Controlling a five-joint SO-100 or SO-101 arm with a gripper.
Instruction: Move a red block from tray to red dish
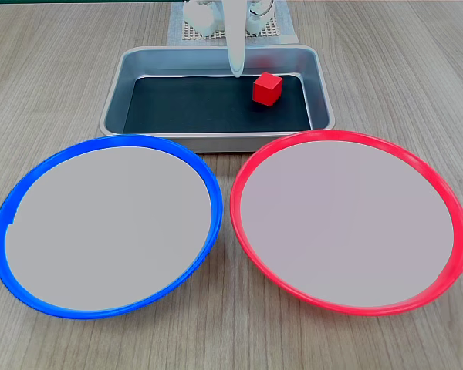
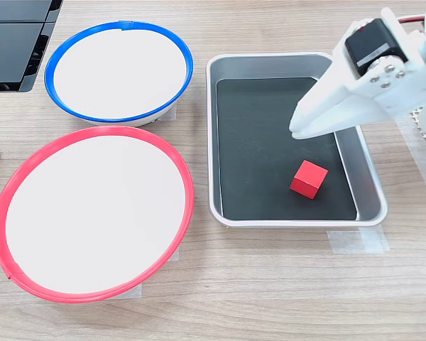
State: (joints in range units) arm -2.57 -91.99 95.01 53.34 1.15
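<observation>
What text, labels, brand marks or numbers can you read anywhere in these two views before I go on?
None: no readable text in both exterior views.
The red block, tray, red dish, blue-rimmed dish and gripper carry no markings.
The dark device at the second exterior view's left edge shows no lettering.

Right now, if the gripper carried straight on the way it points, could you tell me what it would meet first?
Probably the tray's black bottom. The gripper points down over the tray, and in both exterior views its tip sits clear of the red block, which lies off to one side. Its height above the bottom is unclear.
</observation>
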